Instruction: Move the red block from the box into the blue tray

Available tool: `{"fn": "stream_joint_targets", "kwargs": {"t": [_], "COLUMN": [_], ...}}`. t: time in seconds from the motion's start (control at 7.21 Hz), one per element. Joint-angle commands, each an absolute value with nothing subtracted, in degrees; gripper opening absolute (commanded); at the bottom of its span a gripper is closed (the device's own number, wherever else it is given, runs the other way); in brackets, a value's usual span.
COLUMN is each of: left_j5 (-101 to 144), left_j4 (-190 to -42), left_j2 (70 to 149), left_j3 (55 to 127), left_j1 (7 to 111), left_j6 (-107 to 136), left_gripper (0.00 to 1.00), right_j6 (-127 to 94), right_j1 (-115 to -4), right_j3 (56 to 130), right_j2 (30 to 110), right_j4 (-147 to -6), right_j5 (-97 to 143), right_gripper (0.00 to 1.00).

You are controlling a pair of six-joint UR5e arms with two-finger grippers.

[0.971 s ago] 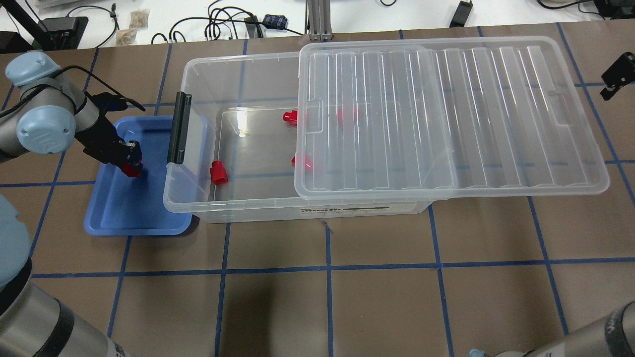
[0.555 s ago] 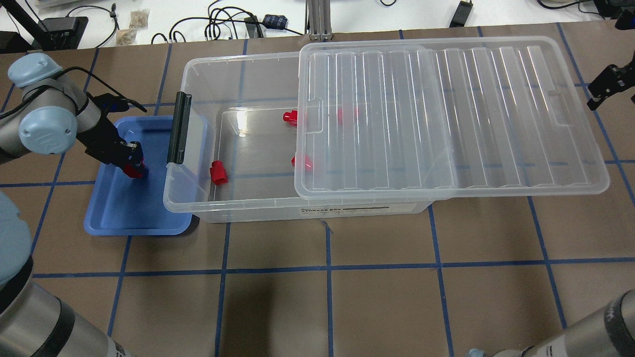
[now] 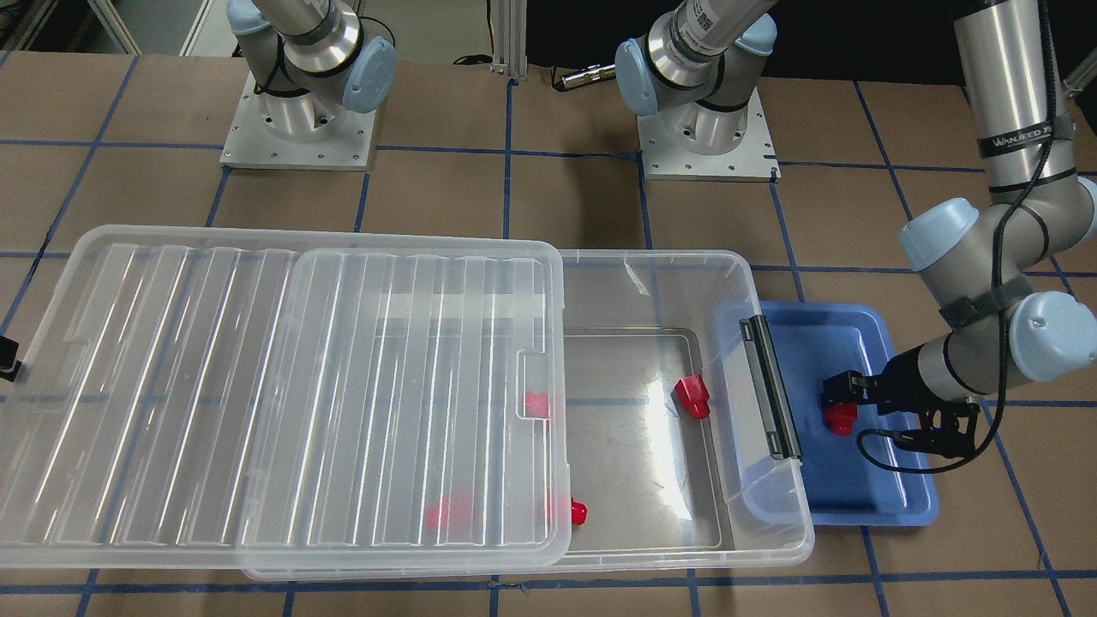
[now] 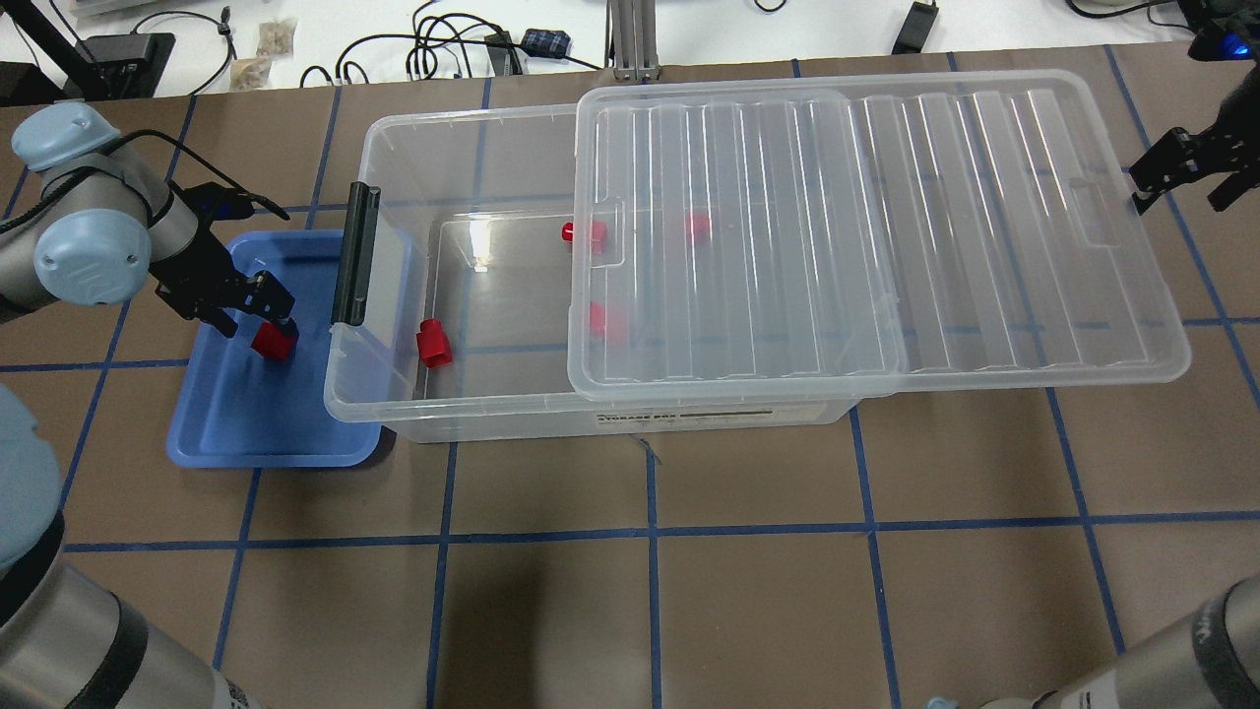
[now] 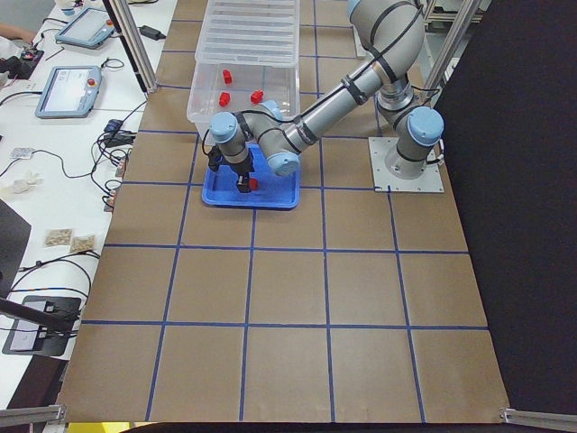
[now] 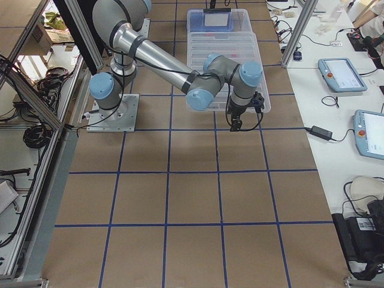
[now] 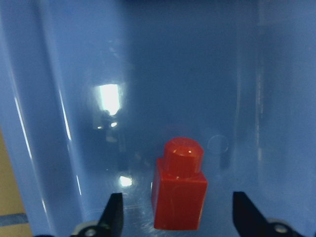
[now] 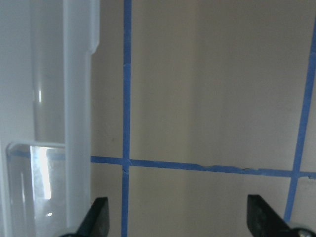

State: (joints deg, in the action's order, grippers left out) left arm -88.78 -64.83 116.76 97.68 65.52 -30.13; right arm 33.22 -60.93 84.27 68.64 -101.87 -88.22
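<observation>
A red block lies in the blue tray, seen too in the front view. My left gripper is open just above it. In the left wrist view the fingers stand apart on both sides of the block without touching it. The clear box holds more red blocks: one in the uncovered part and three at or under the edge of the lid. My right gripper is open at the lid's right end.
The box's black latch strip overhangs the tray's right side. The lid covers the box's right part and juts beyond it. Cables and small devices lie beyond the table's far edge. In the right wrist view the lid's rim runs beside the left finger.
My left gripper has opened and let go of the red block, which now rests in the blue tray. My right gripper has moved in to the lid's right end, and the lid has slid slightly left.
</observation>
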Motion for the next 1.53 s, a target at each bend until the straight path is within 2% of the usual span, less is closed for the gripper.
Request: {"fn": "stream_joint_targets", "kwargs": {"t": [0.0, 0.28, 0.55, 0.83, 1.39], "left_j5": [-87.63, -88.33, -87.98, -88.24, -88.33], "left_j4": [-65.65, -73.43, -84.32, -91.65, -92.54], "left_j2": [113.49, 108.31, 104.61, 101.44, 97.65], "left_j3": [96.42, 93.1, 85.9, 80.53, 82.08], "left_j1": [66.27, 66.36, 67.84, 72.48, 84.35], "left_j6": [-29.8, -27.18, -26.28, -15.19, -2.64], "left_gripper": [1.0, 1.0, 1.0, 1.0, 1.0], "right_j6": [29.91, 26.2, 20.33, 13.74, 7.83], "right_j1": [-64.84, -68.1, -72.22, -77.93, -83.23], "right_j3": [84.37, 84.29, 84.29, 84.11, 83.15], "right_j2": [69.08, 69.26, 69.61, 69.7, 69.78], "right_j4": [-101.95, -101.95, -101.95, -102.04, -102.74], "right_j5": [-87.8, -87.89, -87.8, -87.8, -87.8], "right_gripper": [1.0, 1.0, 1.0, 1.0, 1.0]}}
